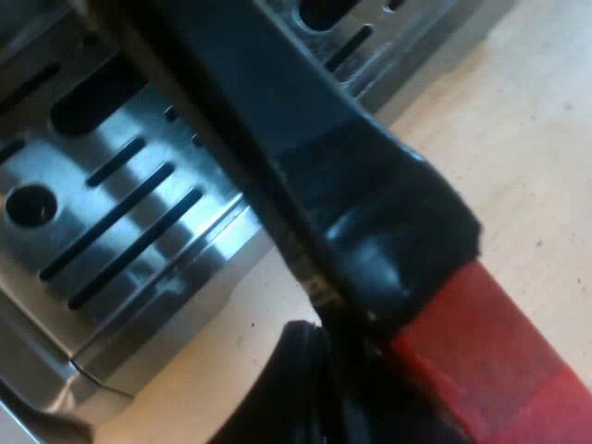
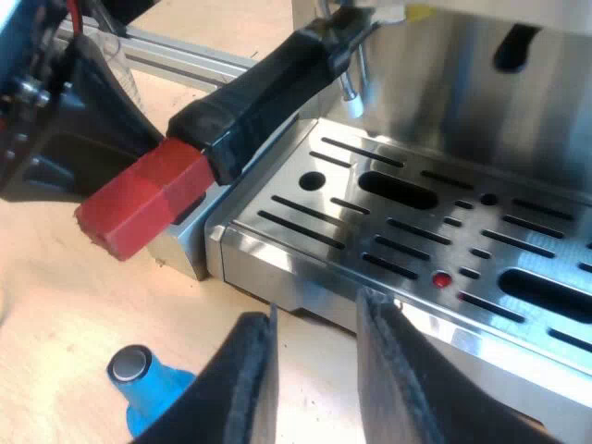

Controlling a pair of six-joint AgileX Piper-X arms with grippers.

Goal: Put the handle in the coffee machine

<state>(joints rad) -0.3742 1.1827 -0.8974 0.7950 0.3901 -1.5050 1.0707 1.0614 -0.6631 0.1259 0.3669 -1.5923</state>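
One handle (image 2: 250,88), red end (image 2: 143,199) outward

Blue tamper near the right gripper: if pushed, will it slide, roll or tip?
The blue tamper looks compact and solid, so probably stiff and heavy for its size. Its end is round, so it might roll if lying; whether it stands I cannot tell. The table looks smooth, so a push likely slides it.

You are at a workshop-style bench: an aluminium extrusion rail (image 2: 185,57) lies on the pale wooden tabletop (image 2: 55,305) near the espresso machine (image 2: 435,102).
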